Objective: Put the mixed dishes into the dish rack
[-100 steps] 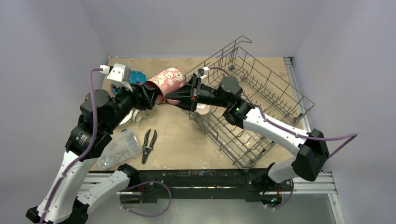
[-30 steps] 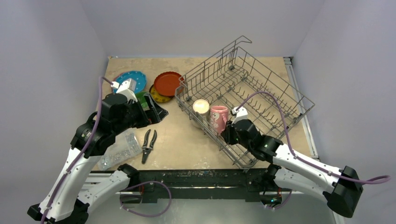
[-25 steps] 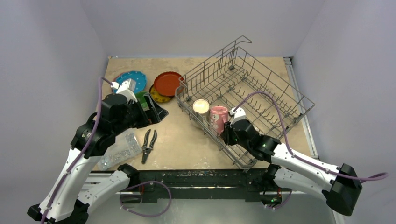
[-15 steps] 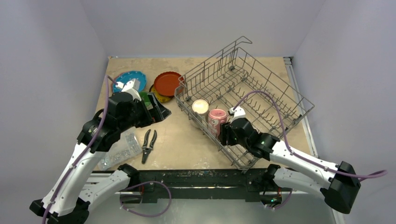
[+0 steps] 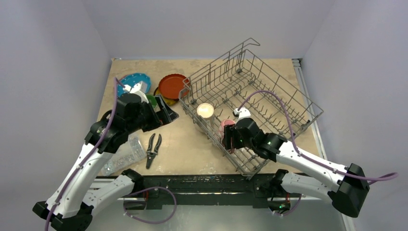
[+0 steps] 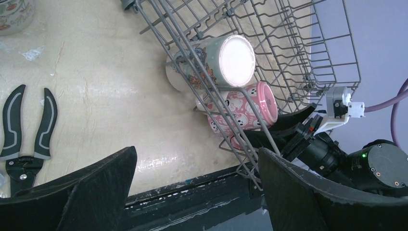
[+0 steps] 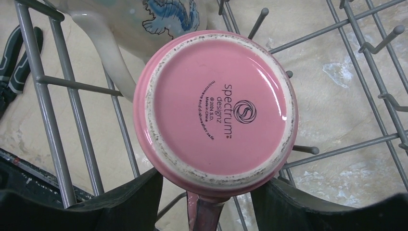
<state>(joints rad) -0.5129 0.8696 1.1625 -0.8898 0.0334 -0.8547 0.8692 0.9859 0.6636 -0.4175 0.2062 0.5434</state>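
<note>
The pink patterned mug (image 5: 226,126) stands upside down inside the dish rack (image 5: 281,84), its base (image 7: 219,110) facing my right wrist camera. My right gripper (image 7: 207,202) is open; its fingers stand on either side of the mug's handle without touching it. A cream mug (image 6: 216,60) lies beside the pink mug (image 6: 245,113) at the rack's near-left wall. My left gripper (image 5: 166,113) hovers open and empty above the table, left of the rack. Blue (image 5: 132,79), red-orange (image 5: 172,85) and yellow (image 5: 163,99) plates lie behind it.
Black-handled pliers (image 5: 153,147) and a clear box of metal parts (image 5: 122,154) lie near the front left edge. Upright tines (image 7: 308,149) and wires of the rack (image 7: 57,130) surround the pink mug. Another patterned mug (image 6: 14,14) shows at the left wrist view's top corner.
My right gripper opened and let go of the pink mug, which now stands upside down in the rack. The rack shifted slightly. My left arm moved a little right and forward.
</note>
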